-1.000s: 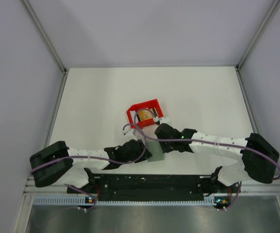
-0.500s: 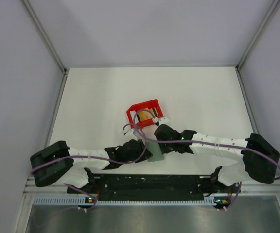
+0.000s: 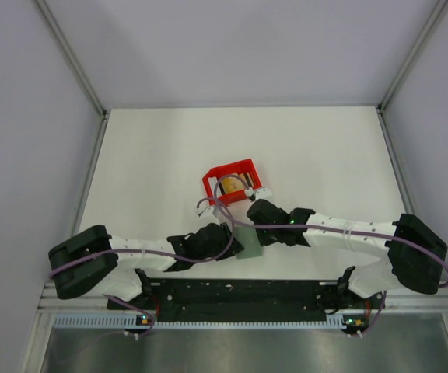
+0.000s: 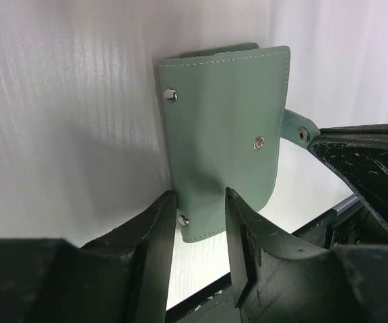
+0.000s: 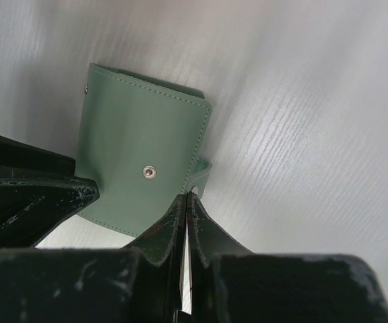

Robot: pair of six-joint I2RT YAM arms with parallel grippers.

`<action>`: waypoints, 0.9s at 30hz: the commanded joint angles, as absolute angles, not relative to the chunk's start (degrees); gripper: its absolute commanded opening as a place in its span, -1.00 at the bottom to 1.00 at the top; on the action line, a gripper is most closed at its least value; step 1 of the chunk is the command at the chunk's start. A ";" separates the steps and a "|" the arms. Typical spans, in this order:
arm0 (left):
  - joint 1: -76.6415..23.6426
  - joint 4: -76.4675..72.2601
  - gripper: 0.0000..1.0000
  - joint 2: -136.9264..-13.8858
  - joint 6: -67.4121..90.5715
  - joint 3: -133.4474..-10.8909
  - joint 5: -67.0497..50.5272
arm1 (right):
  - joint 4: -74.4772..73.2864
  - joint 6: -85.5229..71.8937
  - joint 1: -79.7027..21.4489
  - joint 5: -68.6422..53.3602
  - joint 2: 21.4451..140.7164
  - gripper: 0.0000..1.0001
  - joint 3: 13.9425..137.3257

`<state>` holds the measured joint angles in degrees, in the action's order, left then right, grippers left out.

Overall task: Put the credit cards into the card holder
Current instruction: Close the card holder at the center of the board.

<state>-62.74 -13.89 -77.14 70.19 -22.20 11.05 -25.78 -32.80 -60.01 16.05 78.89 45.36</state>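
The card holder [image 3: 248, 242] lies near the front edge of the desk [image 3: 146, 171], with the credit cards [image 3: 230, 185] in the red bin [image 3: 218, 172] just beyond it.
From above, both my arms meet at the card holder. In my left wrist view, my left hand [image 4: 202, 196] has its fingers parted astride the holder's lower corner; I cannot tell whether they pinch it. In my right wrist view, my right hand [image 5: 188, 196] is clenched on the holder's snap tab [image 5: 202, 173].

no text, label, brand or number can be read on anything.
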 commanded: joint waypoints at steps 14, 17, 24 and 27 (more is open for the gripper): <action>-62.84 -6.42 -0.20 -79.98 65.04 -24.52 12.13 | -20.13 -34.36 -60.82 11.52 79.36 -1.00 45.17; -62.84 -5.72 -0.21 -80.86 64.78 -24.96 11.78 | -19.51 -34.63 -60.82 11.16 80.16 -1.00 45.18; -62.93 -5.80 -0.21 -81.39 64.07 -25.31 11.16 | -18.63 -34.89 -60.73 11.34 81.65 -1.00 45.44; -62.84 -5.54 -0.21 -81.74 63.81 -25.49 11.08 | -18.11 -34.89 -60.82 11.25 81.48 -1.00 45.44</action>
